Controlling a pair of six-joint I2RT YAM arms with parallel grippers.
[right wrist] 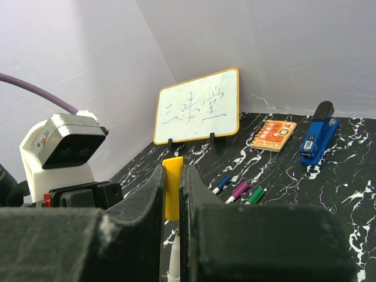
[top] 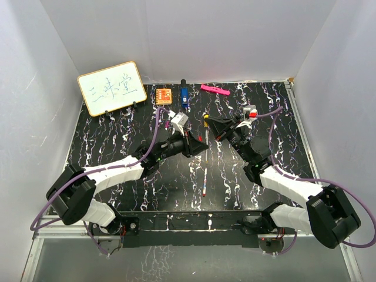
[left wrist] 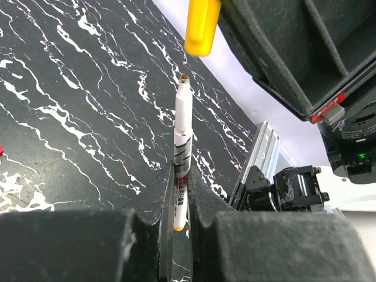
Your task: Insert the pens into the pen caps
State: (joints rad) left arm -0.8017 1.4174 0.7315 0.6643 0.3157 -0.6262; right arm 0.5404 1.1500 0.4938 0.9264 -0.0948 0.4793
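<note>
top external: left hand (top: 202,145) and right hand (top: 211,124) met over the middle of the black, white-veined marbled worktop (top: 106,135), with their tips near each other. a stubby yellow plastic cap (top: 206,117) showed at the right hand's tip. a loose thin white-barrelled pen with a red end (top: 204,181) lay on the worktop nearer the arm bases, between the two arms. along the far edge stood a framed whiteboard with writing (top: 111,88), an orange square block (top: 164,95), a blue stapler (top: 184,96) and a flat pink bar (top: 214,90).

left wrist: the left hand was clenched on a thin white-barrelled marker pen (left wrist: 183,135), gripping its lower part. the bare tip pointed away from the hand. the yellow cap hung just beyond the tip and slightly to one side. cap and tip were apart, so the cap was not on.

right wrist: the right hand was clamped on the yellow cap, which sat pinched between both fingers. the pen's tip was visible below the cap, not touching it. beyond the hand, a small blue cap (right wrist: 221,184), a purple cap (right wrist: 239,191) and a green cap (right wrist: 254,195) lay side by side on the worktop, in front of the whiteboard and the orange block.
</note>
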